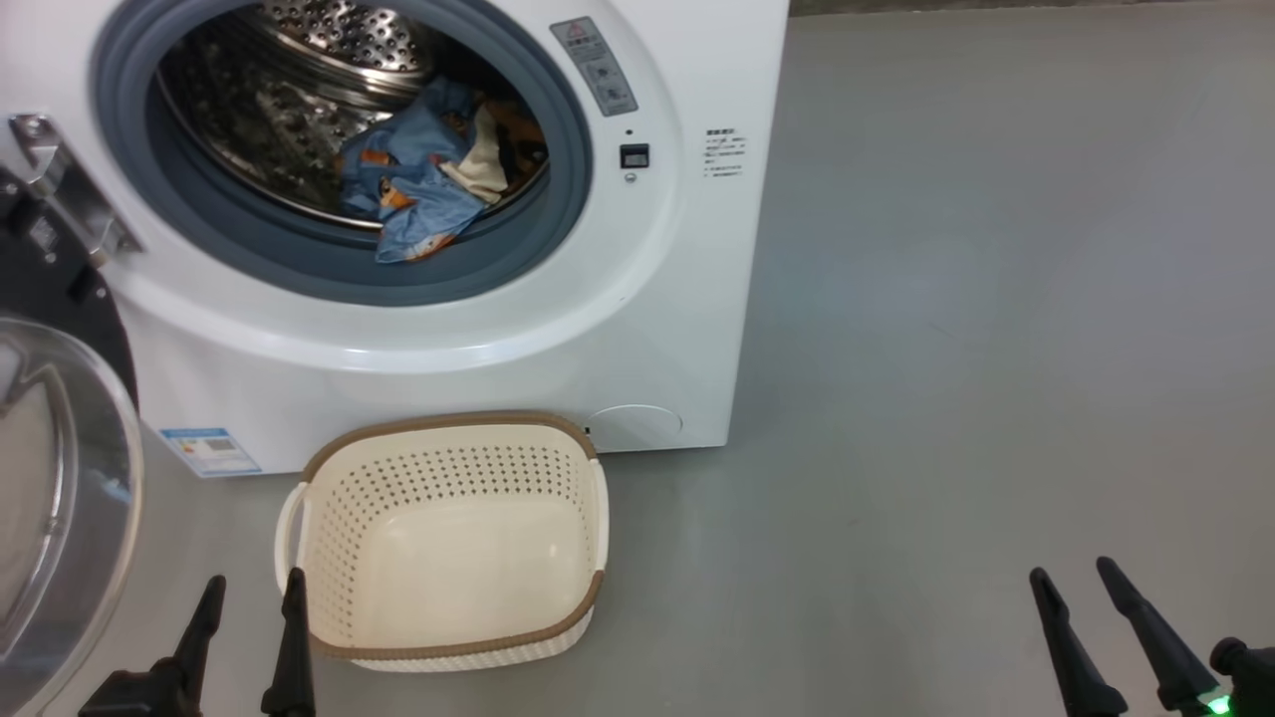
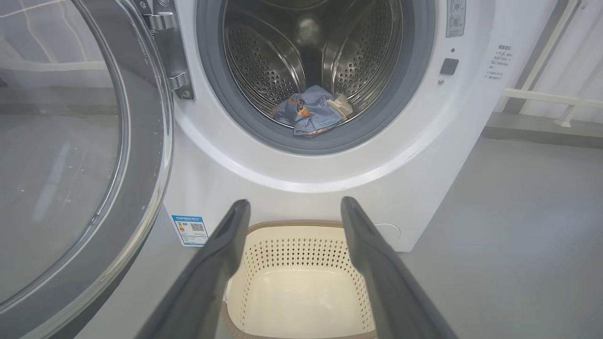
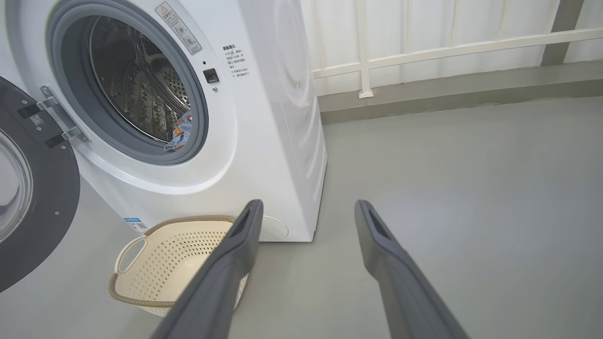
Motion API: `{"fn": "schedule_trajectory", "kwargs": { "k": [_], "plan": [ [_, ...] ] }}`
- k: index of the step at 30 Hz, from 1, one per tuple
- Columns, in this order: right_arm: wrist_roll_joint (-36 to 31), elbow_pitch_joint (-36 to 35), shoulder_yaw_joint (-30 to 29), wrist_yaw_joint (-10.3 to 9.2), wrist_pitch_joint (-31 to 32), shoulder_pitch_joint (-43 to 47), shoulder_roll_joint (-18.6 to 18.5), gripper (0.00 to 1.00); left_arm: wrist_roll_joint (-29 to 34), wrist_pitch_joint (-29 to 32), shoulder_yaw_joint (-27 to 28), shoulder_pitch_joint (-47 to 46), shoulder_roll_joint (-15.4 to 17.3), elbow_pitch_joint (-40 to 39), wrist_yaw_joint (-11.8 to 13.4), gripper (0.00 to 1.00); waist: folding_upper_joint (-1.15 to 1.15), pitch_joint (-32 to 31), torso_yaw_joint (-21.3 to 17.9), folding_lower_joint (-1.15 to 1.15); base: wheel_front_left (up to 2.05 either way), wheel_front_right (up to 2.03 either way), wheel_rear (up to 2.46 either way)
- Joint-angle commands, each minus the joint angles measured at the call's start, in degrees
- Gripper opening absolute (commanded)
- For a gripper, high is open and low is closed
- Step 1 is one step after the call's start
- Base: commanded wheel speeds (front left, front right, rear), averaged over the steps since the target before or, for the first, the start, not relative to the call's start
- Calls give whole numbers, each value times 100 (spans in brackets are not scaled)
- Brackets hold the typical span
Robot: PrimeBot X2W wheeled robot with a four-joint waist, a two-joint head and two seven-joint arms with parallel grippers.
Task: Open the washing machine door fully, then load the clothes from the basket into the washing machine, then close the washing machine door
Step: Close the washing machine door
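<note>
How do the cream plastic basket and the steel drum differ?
The cream perforated plastic basket is empty; the steel drum holds the light blue printed clothes. The basket stands on the grey floor, opening upward; the drum opens forward inside the white washing machine. Both have perforated walls.

Head view steeply down, left wrist squarely facing the washing machine [image 2: 221, 155], right wrist oblique, seemingly farther, basket [image 1: 448, 478] shared
</note>
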Motion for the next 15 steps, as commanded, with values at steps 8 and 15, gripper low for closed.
{"fn": "schedule_trajectory", "kwargs": {
  "k": [8, 15],
  "plan": [
    [4, -145, 525, 17, -27, -443, -189, 100, -372, -37, 3, 92, 75, -298, 316, 100, 0, 39, 472, 0, 0, 0, 0],
    [38, -77, 986, 17, -27, -751, -238, 100, -582, -37, -38, 277, 75, -362, 516, 100, 0, 0, 939, 0, 0, 0, 0]
  ]
}}
